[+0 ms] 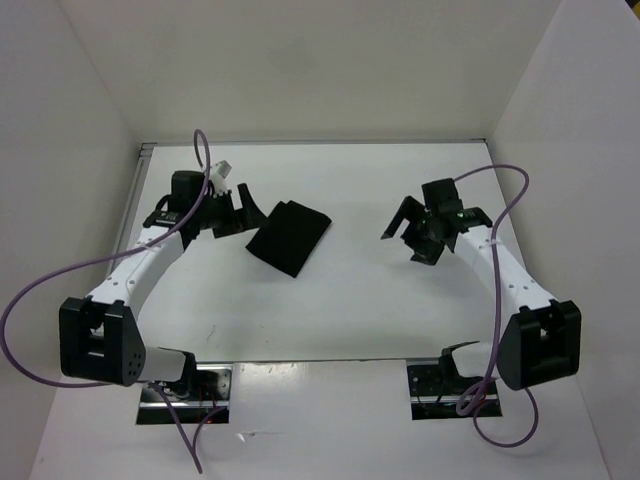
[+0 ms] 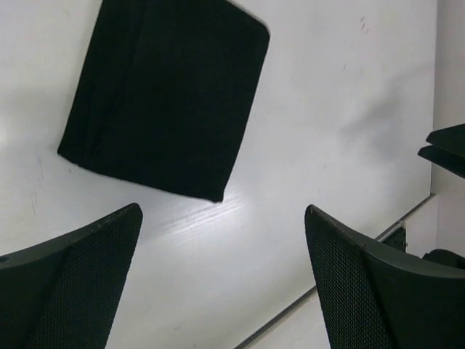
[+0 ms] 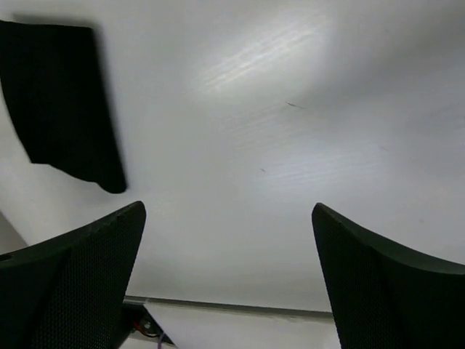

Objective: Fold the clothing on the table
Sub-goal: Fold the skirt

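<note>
The clothing [image 1: 288,236] is a plain black garment lying folded into a small flat rectangle on the white table [image 1: 350,310], left of centre. In the left wrist view the clothing [image 2: 163,94] fills the upper left; in the right wrist view the clothing [image 3: 62,102] shows at the upper left. My left gripper [image 1: 236,208] hangs just left of the garment, open, with nothing between its fingers [image 2: 80,276]. My right gripper [image 1: 408,232] is well to the right of it, also open and empty, over bare table [image 3: 240,145].
White walls enclose the table on three sides. A thin metal rim [image 1: 136,190] runs along the table's left side. Purple cables [image 1: 40,300] loop out from both arms. The arm bases [image 1: 185,395] sit at the near edge.
</note>
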Controlling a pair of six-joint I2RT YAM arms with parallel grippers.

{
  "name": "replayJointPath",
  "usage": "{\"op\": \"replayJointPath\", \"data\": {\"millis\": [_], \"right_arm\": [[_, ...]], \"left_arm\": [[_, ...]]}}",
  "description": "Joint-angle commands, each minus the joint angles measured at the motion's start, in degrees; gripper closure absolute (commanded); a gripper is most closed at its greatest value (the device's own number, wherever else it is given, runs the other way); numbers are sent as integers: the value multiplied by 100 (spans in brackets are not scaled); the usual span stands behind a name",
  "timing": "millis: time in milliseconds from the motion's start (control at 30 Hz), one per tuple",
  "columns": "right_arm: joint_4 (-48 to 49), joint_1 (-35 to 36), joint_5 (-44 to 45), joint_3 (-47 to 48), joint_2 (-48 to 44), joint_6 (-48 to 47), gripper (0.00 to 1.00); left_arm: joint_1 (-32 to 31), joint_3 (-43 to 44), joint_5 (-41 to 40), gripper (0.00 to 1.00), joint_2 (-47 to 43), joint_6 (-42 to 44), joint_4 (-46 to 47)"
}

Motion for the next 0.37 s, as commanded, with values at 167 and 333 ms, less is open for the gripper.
{"op": "replayJointPath", "data": {"millis": [167,333], "right_arm": [[-550,-120,968,-365,-1297,35,0],[-331,-312,882,-417,-1501,-351,0]], "left_arm": [[26,-390,-208,1,-758,-203,0],[26,-681,-569,1,-1313,-475,-60]]}}
